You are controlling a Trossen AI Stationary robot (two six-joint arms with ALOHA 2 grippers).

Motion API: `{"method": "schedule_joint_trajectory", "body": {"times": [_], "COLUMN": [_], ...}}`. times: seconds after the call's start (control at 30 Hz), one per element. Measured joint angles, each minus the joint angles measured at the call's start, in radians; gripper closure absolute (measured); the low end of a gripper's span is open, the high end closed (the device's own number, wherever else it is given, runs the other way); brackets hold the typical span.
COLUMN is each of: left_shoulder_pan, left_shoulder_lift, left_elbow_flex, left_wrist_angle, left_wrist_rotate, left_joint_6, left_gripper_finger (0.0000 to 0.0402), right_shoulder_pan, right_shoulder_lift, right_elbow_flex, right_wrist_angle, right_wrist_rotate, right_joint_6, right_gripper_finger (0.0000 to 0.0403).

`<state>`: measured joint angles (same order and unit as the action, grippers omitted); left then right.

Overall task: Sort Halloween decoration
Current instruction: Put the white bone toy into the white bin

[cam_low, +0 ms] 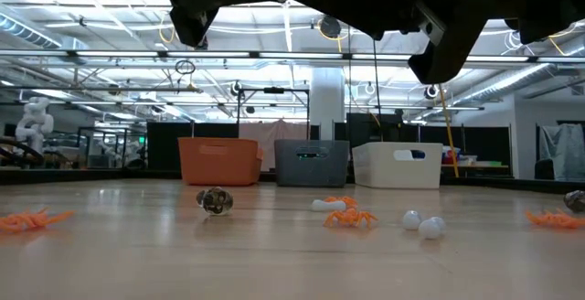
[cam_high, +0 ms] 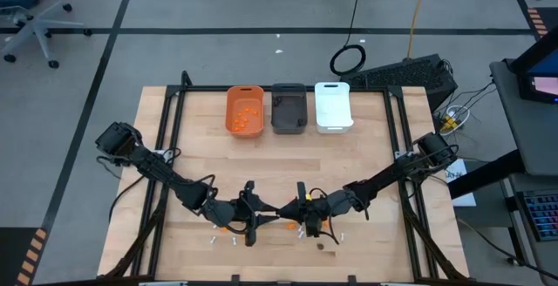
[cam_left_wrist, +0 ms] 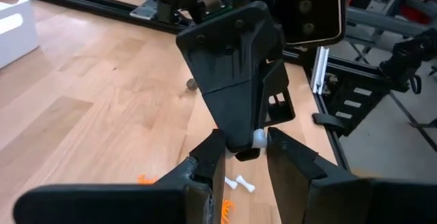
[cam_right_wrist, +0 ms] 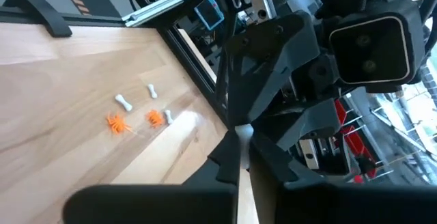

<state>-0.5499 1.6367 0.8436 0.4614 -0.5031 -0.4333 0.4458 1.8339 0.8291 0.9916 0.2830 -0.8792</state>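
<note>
The Halloween decoration is many tiny pieces. My two grippers meet tip to tip above the table's near middle, my left gripper point(cam_high: 267, 212) point(cam_left_wrist: 243, 144) and my right gripper point(cam_high: 288, 209) point(cam_right_wrist: 240, 147) both shut on one small white stick point(cam_left_wrist: 259, 139). Orange blobs point(cam_high: 225, 229) point(cam_high: 290, 226), white sticks point(cam_high: 234, 238) point(cam_right_wrist: 123, 102) and a dark lump point(cam_high: 320, 245) point(cam_low: 215, 200) lie on the wood below them. The orange bin point(cam_high: 245, 110), the dark grey bin point(cam_high: 289, 107) and the white bin point(cam_high: 333, 105) stand at the far edge. My left gripper has the white stick across the gap between its two fingers. One knobbed end point(cam_left_wrist: 260, 140) sits by the inner side of one finger, and the right gripper's fingers hide the rest. The fingers come from the table's left, slanting slightly down. The stick is lifted clear. My right gripper pinches the white stick point(cam_right_wrist: 244, 132) between its two fingers, at their free ends. The fingers come about level from the table's right and reach in between the left gripper's fingers. The stick hangs clear of the table.
Black frame rails point(cam_high: 170, 146) run along both sides of the table. Loose pieces also lie near the low camera, an orange one point(cam_low: 350, 216) and white ones point(cam_low: 420, 223). Bare wood stretches between the grippers and the bins.
</note>
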Motion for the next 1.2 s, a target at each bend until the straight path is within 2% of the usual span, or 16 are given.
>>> {"method": "schedule_joint_trajectory", "body": {"times": [0.23,0.57,0.77,0.97,1.1,1.2], "left_shoulder_pan": [0.0,-0.001,0.002,0.0,0.0,-0.001], "left_shoulder_lift": [0.0,0.0,0.0,0.0,0.0,0.0], "left_elbow_flex": [0.0,0.0,0.0,0.0,0.0,0.0], "left_wrist_angle": [0.0,0.001,0.001,0.001,0.001,0.0], "left_wrist_rotate": [-0.001,-0.001,-0.028,-0.033,-0.033,-0.047], "left_joint_6": [-0.001,0.048,0.077,0.131,0.163,0.186], "left_gripper_finger": [0.0311,0.0309,0.0256,0.0192,0.0175,0.0173], "right_shoulder_pan": [0.0,0.028,0.049,0.059,0.058,0.05], "right_shoulder_lift": [0.0,0.0,0.0,0.0,-0.003,-0.013], "right_elbow_flex": [0.0,0.0,0.0,0.0,0.0,0.0], "right_wrist_angle": [-0.002,-0.032,-0.035,-0.065,-0.142,-0.207], "right_wrist_rotate": [0.0,0.011,-0.004,0.04,0.105,0.113], "right_joint_6": [0.071,0.282,0.397,0.549,0.682,0.789], "right_gripper_finger": [0.0401,0.0402,0.0403,0.0403,0.0403,0.0403]}}
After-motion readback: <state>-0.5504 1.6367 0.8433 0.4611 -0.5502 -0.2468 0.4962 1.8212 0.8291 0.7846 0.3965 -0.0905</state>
